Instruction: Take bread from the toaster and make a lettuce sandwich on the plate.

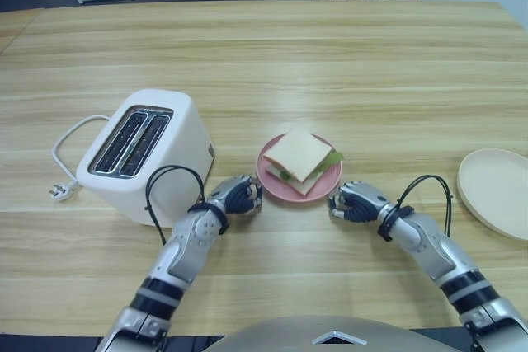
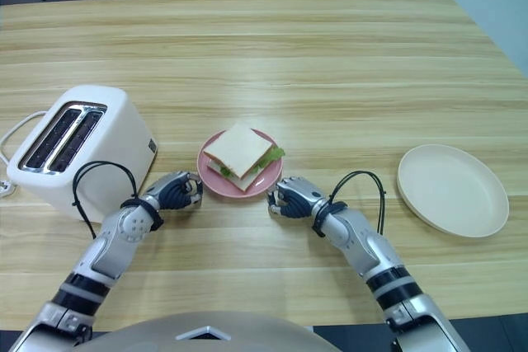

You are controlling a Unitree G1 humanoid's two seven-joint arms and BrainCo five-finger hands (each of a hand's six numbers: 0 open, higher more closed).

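Bright, even overhead light lays a pale sheen across the middle of the wooden table (image 1: 272,80), with only a faint, soft shadow beside the toaster (image 1: 148,154).

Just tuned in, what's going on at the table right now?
The sandwich looks assembled: two bread slices with lettuce showing between them sit on the pink plate. The left hand and right hand are moving on either side of that plate, fingers curled, holding nothing. The toaster stands to the left and its slots look empty. A cream plate lies bare at the far right.
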